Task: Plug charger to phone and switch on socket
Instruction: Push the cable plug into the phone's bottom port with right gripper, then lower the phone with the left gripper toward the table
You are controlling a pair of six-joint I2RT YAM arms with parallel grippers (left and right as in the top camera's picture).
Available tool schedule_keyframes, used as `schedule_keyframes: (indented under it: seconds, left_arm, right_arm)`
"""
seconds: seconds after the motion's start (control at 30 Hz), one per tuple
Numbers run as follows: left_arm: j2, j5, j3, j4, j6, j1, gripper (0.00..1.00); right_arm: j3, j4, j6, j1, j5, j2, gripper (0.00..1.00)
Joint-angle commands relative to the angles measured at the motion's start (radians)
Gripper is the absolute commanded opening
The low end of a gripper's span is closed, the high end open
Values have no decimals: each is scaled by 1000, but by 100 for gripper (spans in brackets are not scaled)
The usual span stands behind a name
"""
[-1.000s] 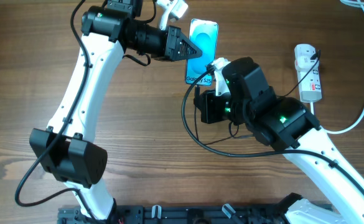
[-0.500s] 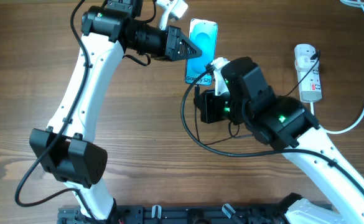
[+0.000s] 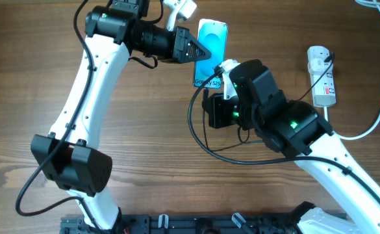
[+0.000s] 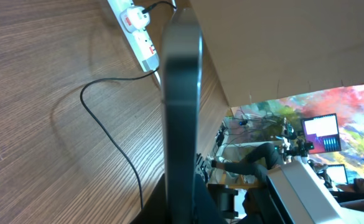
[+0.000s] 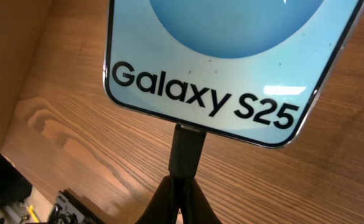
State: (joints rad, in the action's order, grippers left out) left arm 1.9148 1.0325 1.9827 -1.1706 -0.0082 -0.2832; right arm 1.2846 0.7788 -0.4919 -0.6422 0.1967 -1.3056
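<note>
The phone (image 3: 213, 45) with its turquoise screen and "Galaxy S25" text is held off the table by my left gripper (image 3: 196, 51), shut on its left long edge. In the left wrist view the phone (image 4: 182, 99) shows edge-on between the jaws. My right gripper (image 5: 183, 186) is shut on the charger's dark plug tip (image 5: 186, 152), which meets the middle of the phone's bottom short edge (image 5: 231, 62). The thin black cable (image 3: 202, 140) loops below the right arm. The white socket strip (image 3: 322, 75) lies at the right, with the adapter block (image 3: 318, 56) plugged into its far end.
A thick white cord (image 3: 378, 110) runs from the socket toward the table's right edge and back corner. A white object (image 3: 182, 9) sits by the left wrist at the back. In the left wrist view the cable (image 4: 113, 134) trails over the wood from the socket (image 4: 139, 28).
</note>
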Motion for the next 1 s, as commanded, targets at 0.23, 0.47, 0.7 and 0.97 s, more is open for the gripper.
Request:
schedule_keyframes:
  seconds: [0.23,0.47,0.7,0.97]
  left_arm:
    - [-24,25,15,-42,0,-17,4]
    - [-24,24,15,-45,0,-16,4]
    - [-23,-73,15,-47,-9,-16,4]
    - [-20,-269,-16,-98,-86,-16,4]
  right_arm:
    - [48,-71,23,13,-158,-5,5]
    - [48,-49,20,13,-143,-3,19]
    - [48,57,21,13,38,-3,53]
    - [48,225,20,13,176,-4,99]
